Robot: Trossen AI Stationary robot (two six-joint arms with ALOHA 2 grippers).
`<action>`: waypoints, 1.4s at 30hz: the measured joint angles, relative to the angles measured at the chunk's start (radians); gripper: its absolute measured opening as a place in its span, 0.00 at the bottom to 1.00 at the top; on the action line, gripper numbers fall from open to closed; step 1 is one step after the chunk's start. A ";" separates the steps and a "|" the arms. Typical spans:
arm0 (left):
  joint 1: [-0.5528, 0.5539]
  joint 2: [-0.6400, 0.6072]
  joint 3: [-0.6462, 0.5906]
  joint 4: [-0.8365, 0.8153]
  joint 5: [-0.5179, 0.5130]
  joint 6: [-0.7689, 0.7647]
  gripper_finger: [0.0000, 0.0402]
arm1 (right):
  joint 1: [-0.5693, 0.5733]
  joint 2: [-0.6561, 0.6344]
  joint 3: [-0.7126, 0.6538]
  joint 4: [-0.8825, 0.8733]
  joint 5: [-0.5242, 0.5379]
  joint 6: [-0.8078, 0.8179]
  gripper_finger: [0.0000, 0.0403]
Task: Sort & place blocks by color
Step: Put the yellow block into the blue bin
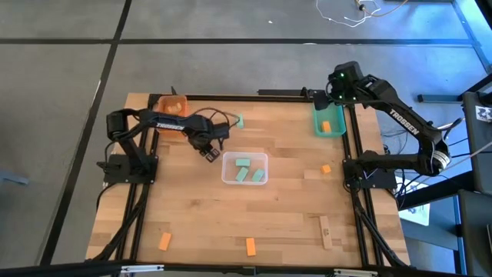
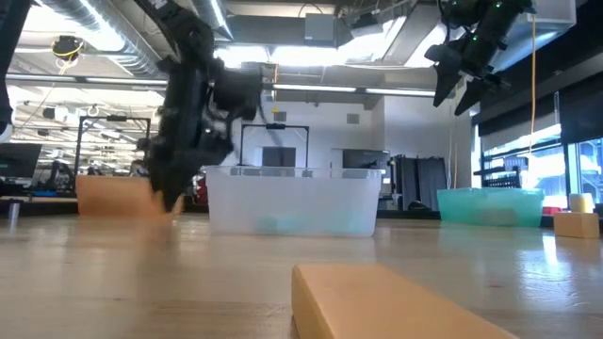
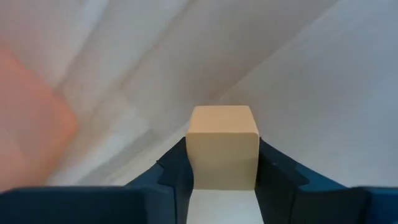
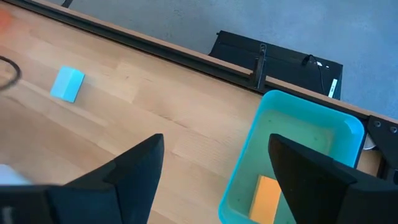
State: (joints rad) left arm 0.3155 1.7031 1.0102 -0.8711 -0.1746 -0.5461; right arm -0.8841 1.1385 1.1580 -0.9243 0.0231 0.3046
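Left gripper [image 3: 222,163] is pinching an orange block [image 3: 222,144] between its fingers, sitting low over the table just left of the clear tray [image 1: 227,174], apparently mid-pick so the block can go to its colour bin. The block is small, square-ended, orange, smooth faces. Right gripper [image 4: 214,171] is hanging spread and empty above the teal tray [image 4: 348,126] at the far right, which is holding one orange block [image 4: 265,198], probably just waiting there.
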 joint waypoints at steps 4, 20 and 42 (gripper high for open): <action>0.027 -0.047 0.083 0.003 0.021 0.112 0.31 | 0.000 0.000 0.000 0.005 -0.007 -0.074 0.72; 0.182 -0.064 0.464 0.137 0.645 0.649 0.31 | 0.169 0.002 -0.001 0.235 -0.556 -0.918 0.60; 0.124 -0.058 0.471 0.539 0.937 0.468 0.31 | 0.496 0.159 -0.001 0.663 -0.496 -1.064 0.58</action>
State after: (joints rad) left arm 0.4397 1.6455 1.4815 -0.3325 0.7620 -0.0779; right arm -0.3880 1.2978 1.1572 -0.2613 -0.4731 -0.7594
